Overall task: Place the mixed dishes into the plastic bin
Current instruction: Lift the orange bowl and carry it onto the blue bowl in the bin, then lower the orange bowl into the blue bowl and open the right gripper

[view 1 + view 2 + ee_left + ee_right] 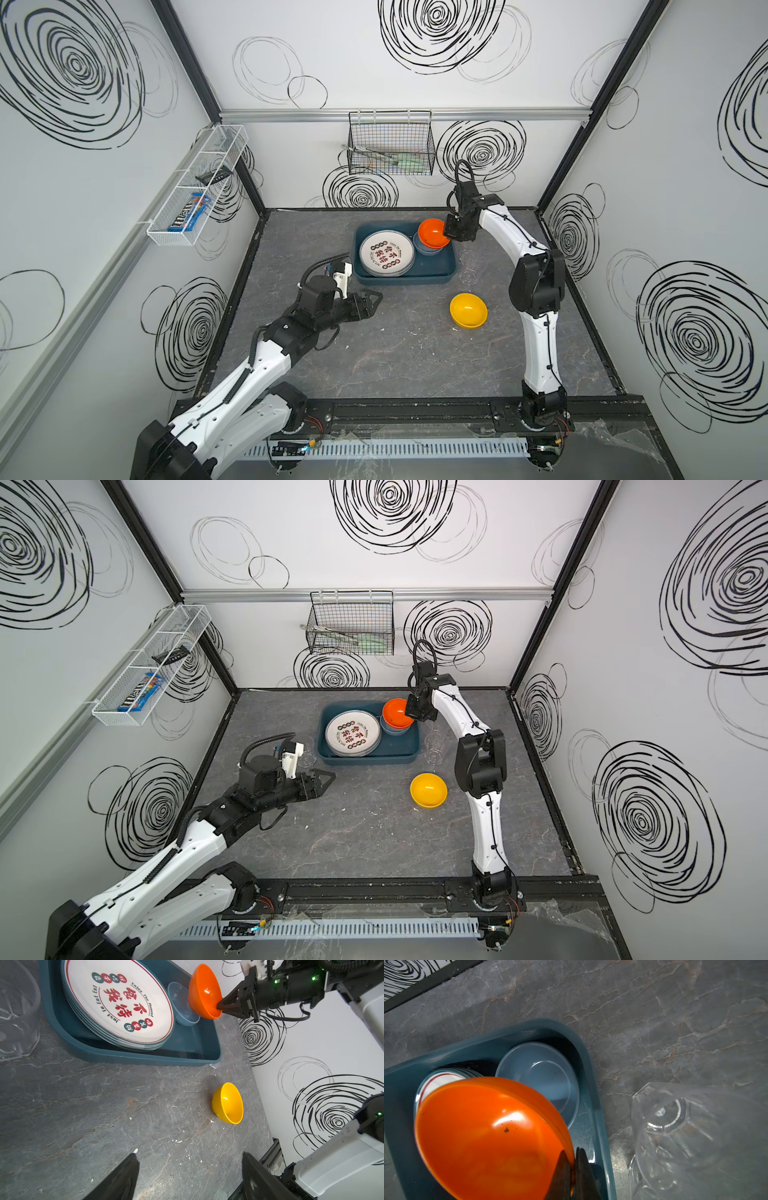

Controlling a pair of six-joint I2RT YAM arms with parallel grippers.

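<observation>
Right wrist view | your right gripper (571, 1151) pinches orange bowl (483, 1136) rim over teal bin (590, 1093) | your left gripper (189, 1155) spread, empty

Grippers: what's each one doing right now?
Left gripper: open, holding nothing.
Right gripper: shut on the rim of the orange bowl.

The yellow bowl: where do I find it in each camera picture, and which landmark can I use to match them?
In a top view: yellow bowl on the table, right of centre, nearer the camera than the plastic bin.
In a top view: yellow bowl, same spot, apart from the plastic bin.
Left wrist: yellow bowl on the table, apart from the plastic bin.
Right wrist: not in it.
Shared landmark: the plastic bin, in all four.
</observation>
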